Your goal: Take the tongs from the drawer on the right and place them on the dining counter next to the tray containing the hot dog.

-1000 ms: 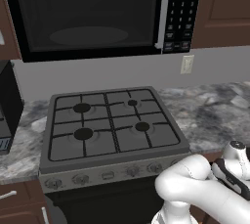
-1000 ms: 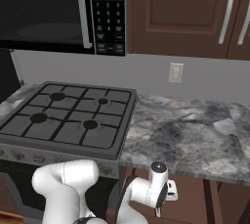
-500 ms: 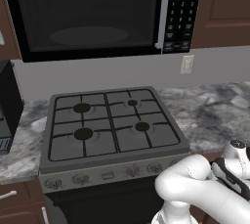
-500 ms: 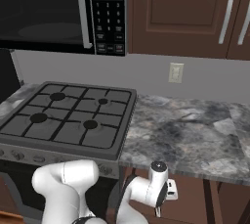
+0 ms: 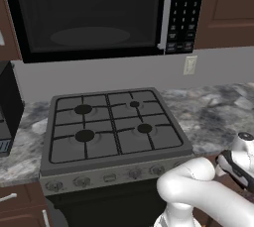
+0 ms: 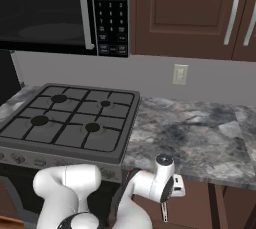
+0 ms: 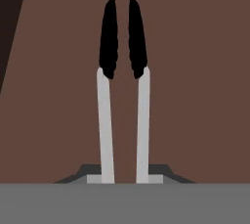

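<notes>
The gripper has risen a little over the last second, while the stove point(image 5: 114, 132) and the grey marbled worktop point(image 6: 200, 133) sit just where they did, so you are looking at a motion and not a pause. The gripper point(image 7: 125, 175) is closed down narrow on the tongs point(image 7: 105, 120). In the hand view their two pale grey arms rise side by side from between the fingertips and end in two black tips at the far end, close together but not touching. Behind them lies flat reddish-brown wood, which I take to be the drawer point(image 7: 195, 71), though you cannot tell from this view whether it is the floor or the front. In the right base view the hand hangs low, just below the near edge of the worktop and to the right of the stove, with a thin pale sliver pointing down from the gripper point(image 6: 165, 204); it is too small to name for certain. By my reading the grasp is made and the step in hand is bringing the tongs out of the drawer. Next you need a straight lift clear of the drawer and the worktop's edge, keeping the long tongs from catching, before the base turns away toward the dining counter and the tray with the hot dog.
</notes>
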Robot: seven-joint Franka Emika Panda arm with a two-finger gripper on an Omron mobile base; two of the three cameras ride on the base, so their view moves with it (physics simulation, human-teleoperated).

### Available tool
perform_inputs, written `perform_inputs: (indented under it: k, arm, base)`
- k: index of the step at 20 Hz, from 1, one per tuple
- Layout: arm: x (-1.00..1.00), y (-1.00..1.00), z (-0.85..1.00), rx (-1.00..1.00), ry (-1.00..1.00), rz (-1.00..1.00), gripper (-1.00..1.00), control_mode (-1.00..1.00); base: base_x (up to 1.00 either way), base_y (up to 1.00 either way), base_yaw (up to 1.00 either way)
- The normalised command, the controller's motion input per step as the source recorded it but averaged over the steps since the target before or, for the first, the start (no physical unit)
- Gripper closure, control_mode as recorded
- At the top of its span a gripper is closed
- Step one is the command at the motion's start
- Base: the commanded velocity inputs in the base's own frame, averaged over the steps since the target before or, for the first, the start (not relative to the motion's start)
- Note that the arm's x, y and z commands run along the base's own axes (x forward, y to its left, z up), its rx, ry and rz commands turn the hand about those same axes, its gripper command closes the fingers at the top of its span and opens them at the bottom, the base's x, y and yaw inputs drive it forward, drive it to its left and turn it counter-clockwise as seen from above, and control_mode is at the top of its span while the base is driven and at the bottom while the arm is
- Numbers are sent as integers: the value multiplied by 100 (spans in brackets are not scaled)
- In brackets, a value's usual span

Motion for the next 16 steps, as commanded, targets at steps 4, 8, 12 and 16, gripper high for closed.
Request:
perform_inputs:
  k: [4,8,12,16]
  arm:
    - [-16,-7,53,0,0,0,100,-100]
    - [-29,-9,34,0,0,0,100,-100]
    - [-27,-9,18,0,0,0,100,-100]
    - [-24,-6,12,0,1,0,100,-100]
  base:
    - [0,0,0]
    - [0,0,0]
    - [0,0,0]
    - [0,0,0]
